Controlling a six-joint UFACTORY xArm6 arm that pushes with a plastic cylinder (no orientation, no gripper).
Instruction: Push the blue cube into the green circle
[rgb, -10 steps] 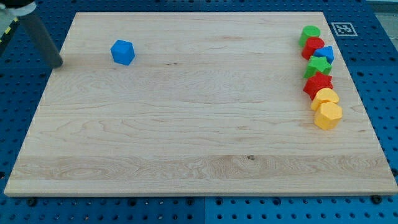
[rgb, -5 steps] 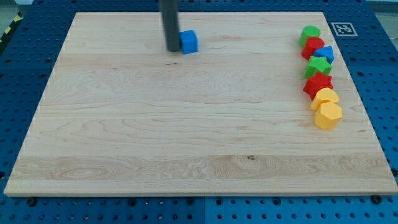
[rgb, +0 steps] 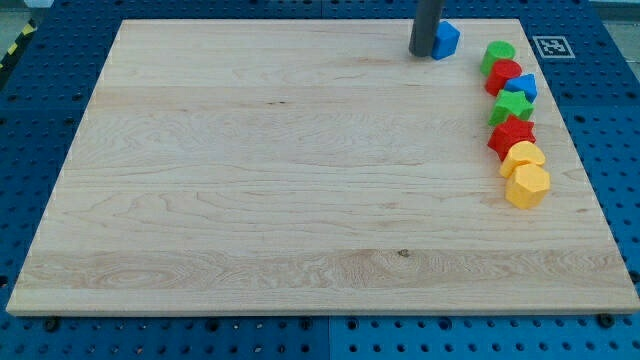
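Near the view's top edge of the wooden board (rgb: 300, 200), you will find my tip (rgb: 421, 53) standing on the wood, with the dark rod rising straight out of the frame above it. You have no gripper here to open or close; the rod ends plainly, and it holds nothing.

Just to the view's right of my tip, touching the rod's side, sits the blue cube (rgb: 446, 39). Part of its left face is hidden behind the rod.

Further to the view's right of my tip, a little apart from the blue cube, you see the green circle (rgb: 498, 53), a green cylinder at the head of a column of blocks. A narrow strip of bare wood lies between the cube and this green block, so they are near but not touching.

Below and to the right of my tip the column runs down the board's right side, the blocks packed against one another: a red block (rgb: 504, 75), whose shape you cannot make out, a small blue block (rgb: 527, 86) tucked at its right, a green star (rgb: 512, 106), a red star (rgb: 512, 134), then a yellow block (rgb: 523, 155) and a yellow hexagon (rgb: 528, 186) at the bottom. All of these lie well clear of my tip.
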